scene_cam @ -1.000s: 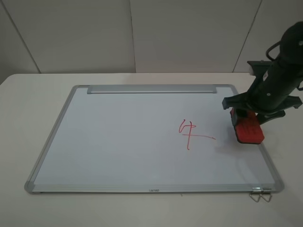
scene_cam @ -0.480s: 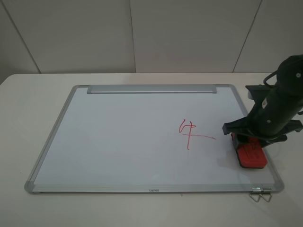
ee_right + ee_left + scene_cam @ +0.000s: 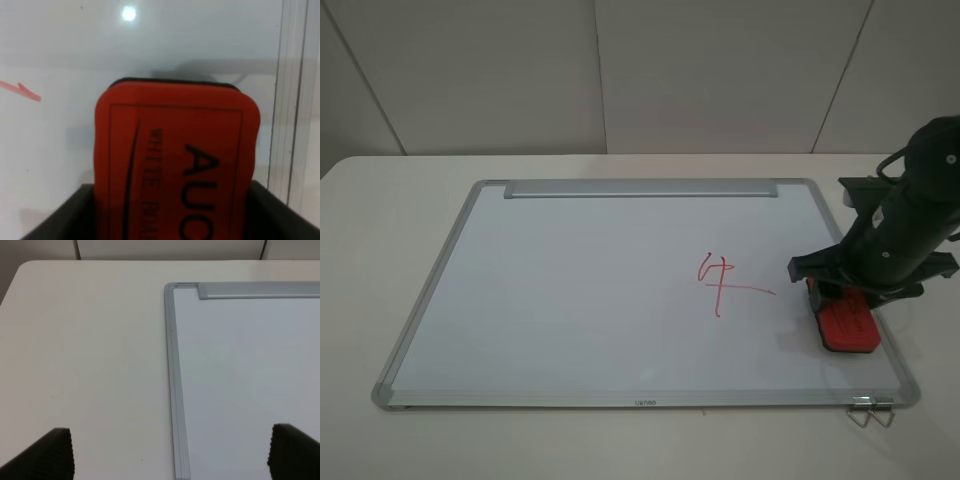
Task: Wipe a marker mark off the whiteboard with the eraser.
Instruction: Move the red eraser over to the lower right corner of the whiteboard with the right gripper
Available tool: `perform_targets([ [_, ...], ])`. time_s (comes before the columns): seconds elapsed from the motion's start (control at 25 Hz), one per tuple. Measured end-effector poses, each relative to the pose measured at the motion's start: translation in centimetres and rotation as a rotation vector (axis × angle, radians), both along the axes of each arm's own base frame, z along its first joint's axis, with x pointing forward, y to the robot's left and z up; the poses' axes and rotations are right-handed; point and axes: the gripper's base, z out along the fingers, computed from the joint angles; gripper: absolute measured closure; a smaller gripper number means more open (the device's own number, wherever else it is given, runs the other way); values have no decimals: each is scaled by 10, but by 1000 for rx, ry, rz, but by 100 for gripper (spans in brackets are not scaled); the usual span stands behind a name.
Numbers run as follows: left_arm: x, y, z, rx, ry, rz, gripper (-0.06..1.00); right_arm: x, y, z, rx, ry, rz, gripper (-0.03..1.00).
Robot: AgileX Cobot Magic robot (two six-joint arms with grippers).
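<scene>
The right pincer [image 3: 842, 298] grips the eraser [image 3: 847, 325] near the right edge of the whiteboard [image 3: 570, 300]. The only red mark [image 3: 740, 288] seen lies toward its middle.

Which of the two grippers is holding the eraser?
The right gripper, clamped on the red eraser by the whiteboard's right edge; the left gripper hangs open and empty.
</scene>
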Motion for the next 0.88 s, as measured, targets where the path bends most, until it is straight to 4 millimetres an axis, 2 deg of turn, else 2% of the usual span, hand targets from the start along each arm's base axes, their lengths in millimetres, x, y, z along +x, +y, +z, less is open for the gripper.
perform_targets([
  [0.56, 0, 0, 0, 0, 0, 0, 17, 1, -1, 0, -8, -9, 13, 47],
  [0.88, 0, 0, 0, 0, 0, 0, 17, 2, 0, 0, -7, -17, 18, 35],
])
